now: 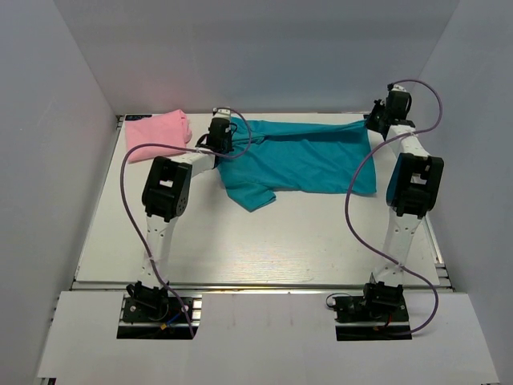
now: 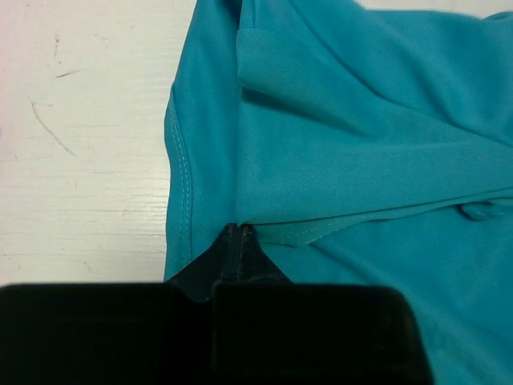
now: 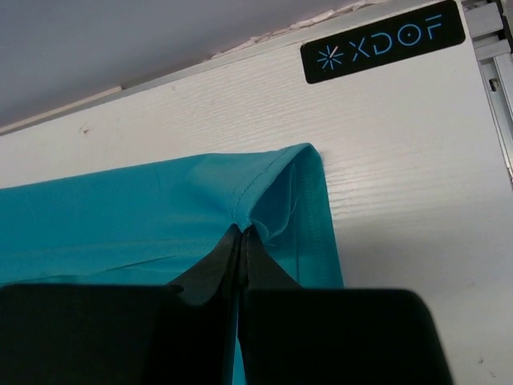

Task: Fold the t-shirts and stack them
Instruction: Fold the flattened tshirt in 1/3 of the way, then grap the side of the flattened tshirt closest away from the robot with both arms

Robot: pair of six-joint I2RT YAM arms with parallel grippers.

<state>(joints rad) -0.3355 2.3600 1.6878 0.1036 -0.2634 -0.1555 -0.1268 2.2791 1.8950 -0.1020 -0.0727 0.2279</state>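
Observation:
A teal-blue t-shirt [image 1: 309, 160] lies spread across the far middle of the table, one short sleeve [image 1: 250, 195] pointing toward the near side. My left gripper [image 1: 222, 138] is shut on the shirt's far left edge; in the left wrist view its tips [image 2: 239, 231] pinch a hemmed fold of teal cloth [image 2: 353, 144]. My right gripper [image 1: 377, 122] is shut on the shirt's far right corner; its tips [image 3: 244, 233] clamp the hemmed edge [image 3: 160, 216], and the cloth rises to them. A light pink t-shirt [image 1: 158, 134] lies folded at the far left.
Grey walls [image 1: 264, 48] close the table in at the back and both sides. A black XDOF label [image 3: 383, 40] sits on the white table [image 1: 280, 241] near the back edge. A metal rail [image 1: 437, 249] runs along the right edge.

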